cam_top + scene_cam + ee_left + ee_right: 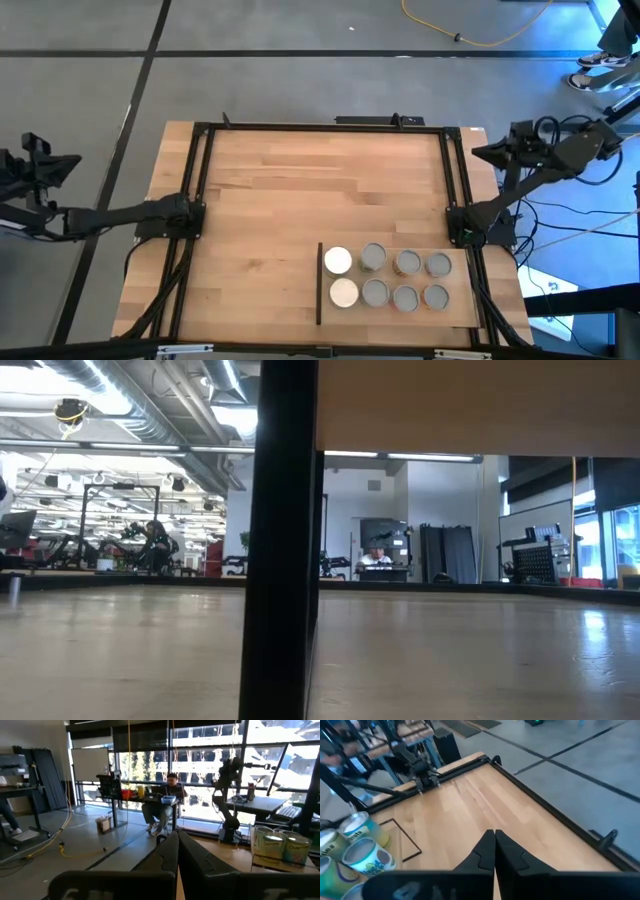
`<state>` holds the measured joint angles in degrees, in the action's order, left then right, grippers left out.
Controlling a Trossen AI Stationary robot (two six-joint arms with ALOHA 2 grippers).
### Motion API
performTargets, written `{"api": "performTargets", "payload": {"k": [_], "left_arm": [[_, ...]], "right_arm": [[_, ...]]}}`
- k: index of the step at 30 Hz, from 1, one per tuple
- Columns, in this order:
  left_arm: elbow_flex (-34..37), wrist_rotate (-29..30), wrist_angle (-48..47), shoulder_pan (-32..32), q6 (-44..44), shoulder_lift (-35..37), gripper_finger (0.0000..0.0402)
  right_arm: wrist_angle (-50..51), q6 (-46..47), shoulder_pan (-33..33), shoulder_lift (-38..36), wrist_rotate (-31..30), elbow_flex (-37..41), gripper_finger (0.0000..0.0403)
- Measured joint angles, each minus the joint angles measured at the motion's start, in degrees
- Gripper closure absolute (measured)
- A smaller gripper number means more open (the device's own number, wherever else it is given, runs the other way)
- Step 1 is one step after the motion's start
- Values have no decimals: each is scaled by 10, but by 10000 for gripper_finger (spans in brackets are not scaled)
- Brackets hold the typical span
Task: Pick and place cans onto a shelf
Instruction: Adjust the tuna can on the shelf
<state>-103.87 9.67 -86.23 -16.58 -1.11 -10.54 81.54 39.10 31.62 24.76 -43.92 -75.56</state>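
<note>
cans (388,278) stand in two rows on the shelf (460,315).

— How many cans (388,278) do you count from above?

— I count eight, in two rows of four on the one shelf (460,318) at the near right of the table (300,190). Two have white tops, both at the left end; six have silver-grey tops.

— Arms?

— I see two: the left arm (100,217) off the table's left edge, the right arm (540,165) off its right. At least two people sit in the room beyond.
</note>
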Motion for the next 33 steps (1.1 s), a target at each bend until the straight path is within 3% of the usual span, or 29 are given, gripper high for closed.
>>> {"api": "performTargets", "payload": {"k": [14, 19, 26, 33], "left_arm": [[123, 3, 63, 1, -12, 100, 401], [141, 2, 71, 3, -9, 101, 401], [181, -10, 113, 7, -1, 102, 401], [286, -50, 206, 8, -1, 101, 401]], "right_arm": [[-122, -34, 0, -170, 0, 156, 400], [-143, -37, 0, -211, 5, 190, 400], [-173, -80, 0, -244, 1, 228, 400], [-285, -169, 0, -244, 8, 295, 400]]}}
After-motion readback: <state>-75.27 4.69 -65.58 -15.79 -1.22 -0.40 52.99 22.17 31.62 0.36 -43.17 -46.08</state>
